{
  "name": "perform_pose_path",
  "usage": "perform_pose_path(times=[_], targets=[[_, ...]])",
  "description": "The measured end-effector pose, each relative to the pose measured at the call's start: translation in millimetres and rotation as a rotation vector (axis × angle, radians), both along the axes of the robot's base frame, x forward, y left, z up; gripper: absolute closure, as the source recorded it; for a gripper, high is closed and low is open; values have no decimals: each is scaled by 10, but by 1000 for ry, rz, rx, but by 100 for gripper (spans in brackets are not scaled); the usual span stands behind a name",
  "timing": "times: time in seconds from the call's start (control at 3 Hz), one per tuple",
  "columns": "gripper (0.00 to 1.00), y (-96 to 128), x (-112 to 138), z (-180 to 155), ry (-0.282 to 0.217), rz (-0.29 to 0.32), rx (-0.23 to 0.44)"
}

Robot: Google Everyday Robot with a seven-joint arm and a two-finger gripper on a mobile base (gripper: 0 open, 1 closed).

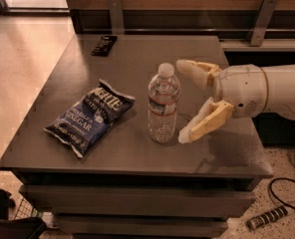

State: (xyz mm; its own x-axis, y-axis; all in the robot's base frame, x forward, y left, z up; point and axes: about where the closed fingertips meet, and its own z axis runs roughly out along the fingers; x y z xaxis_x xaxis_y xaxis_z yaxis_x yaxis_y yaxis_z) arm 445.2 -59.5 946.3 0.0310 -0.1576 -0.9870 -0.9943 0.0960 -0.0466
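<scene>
Hovering wide open just right of the upright water bottle [163, 106] at the middle of the bench [137, 49], the end effector [181, 101] faces it, with the vinegar chip bag [90, 116] lying further left.

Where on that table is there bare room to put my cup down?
Bare tabletop lies between the black device at the back and the water bottle, and at the front edge beside the chip bag. It is crowded around the bottle, where the open gripper hovers close on one side.
</scene>
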Motion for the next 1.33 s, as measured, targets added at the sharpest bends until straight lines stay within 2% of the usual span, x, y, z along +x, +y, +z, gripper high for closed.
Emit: perform_pose_path(times=[0.33, 1.33], targets=[[20, 184, 33, -36, -20, 23, 30], [90, 239, 8, -9, -23, 34, 26]])
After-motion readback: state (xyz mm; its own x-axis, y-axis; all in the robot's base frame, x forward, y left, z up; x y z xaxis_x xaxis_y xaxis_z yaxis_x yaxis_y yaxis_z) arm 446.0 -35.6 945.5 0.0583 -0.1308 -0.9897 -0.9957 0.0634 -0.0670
